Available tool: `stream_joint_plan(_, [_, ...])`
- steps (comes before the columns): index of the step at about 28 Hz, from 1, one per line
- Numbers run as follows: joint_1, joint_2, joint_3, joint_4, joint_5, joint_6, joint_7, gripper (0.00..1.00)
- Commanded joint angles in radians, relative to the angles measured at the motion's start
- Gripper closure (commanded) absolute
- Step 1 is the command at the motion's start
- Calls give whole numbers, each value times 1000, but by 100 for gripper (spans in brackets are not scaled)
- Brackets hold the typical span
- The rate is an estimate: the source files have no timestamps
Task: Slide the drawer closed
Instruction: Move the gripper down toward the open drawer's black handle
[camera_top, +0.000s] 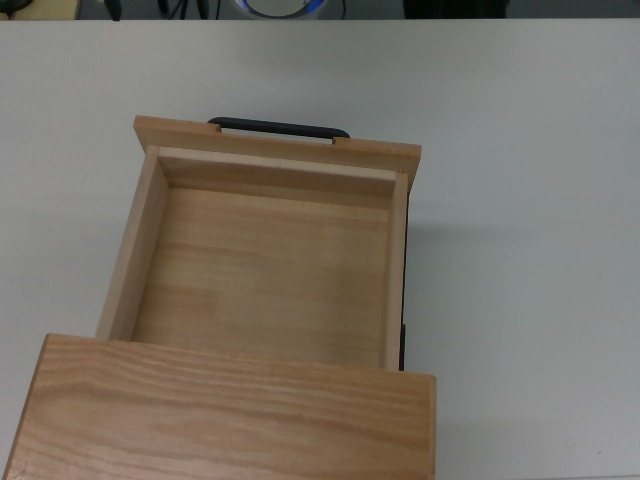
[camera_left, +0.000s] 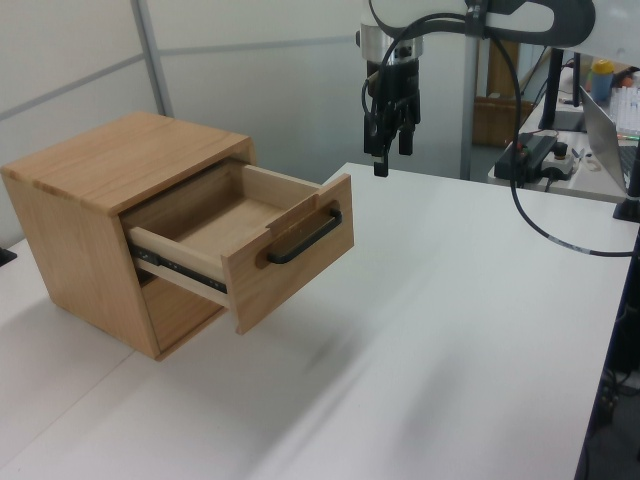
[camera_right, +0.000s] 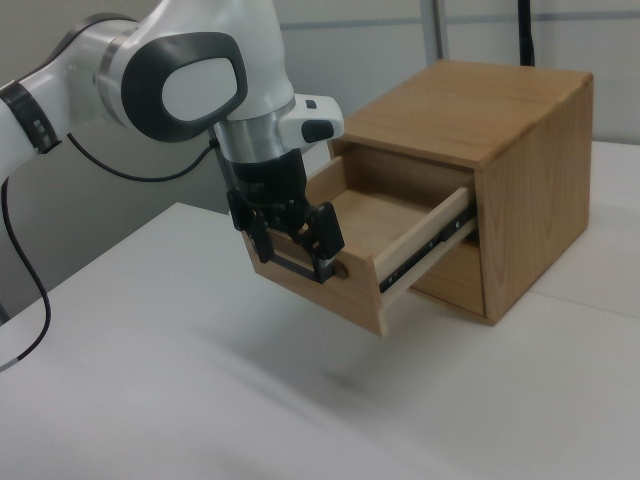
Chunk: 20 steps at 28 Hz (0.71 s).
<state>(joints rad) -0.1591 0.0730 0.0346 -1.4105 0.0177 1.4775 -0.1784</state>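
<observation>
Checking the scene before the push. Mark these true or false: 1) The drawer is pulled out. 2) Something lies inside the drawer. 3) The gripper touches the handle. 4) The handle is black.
1) True: the drawer stands well out of the cabinet.
2) False: the top view shows only its bare wooden floor.
3) False: in the left view the gripper hangs above the table, apart from the handle.
4) True.

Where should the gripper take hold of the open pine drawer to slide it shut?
Probably the thin black metal bar handle on the light pine-wood drawer's front panel, approached from the front: it stands proud, leaving a gap behind. Simply pushing the flat panel would also work.
</observation>
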Motion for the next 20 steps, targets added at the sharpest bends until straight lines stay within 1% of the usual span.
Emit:
stream_joint_plan(1, [4, -16, 1, -15, 11, -23, -10, 17])
stream_joint_plan(2, [4, -16, 1, -15, 11, -23, -10, 21])
stream_joint_plan(3, [4, -16, 1, -15, 11, -23, -10, 26])
stream_joint_plan(4, [6, -16, 1, -16, 11, -23, -10, 35])
stream_joint_plan(5, [7, -16, 1, -16, 11, -23, -10, 46])
stream_joint_plan(6, [9, -16, 1, -16, 11, -23, -10, 68])
stream_joint_plan(8, [9, -16, 1, -16, 11, -23, -7, 90])
stream_joint_plan(9, [9, -16, 1, -16, 11, -23, -6, 97])
stream_joint_plan(10, [10, -16, 1, -16, 11, -23, -4, 100])
stream_joint_plan(17, [10, -15, 4, -18, 11, -23, -3, 100])
stream_joint_plan(20, [12, -10, 13, -18, 8, -22, -3, 100])
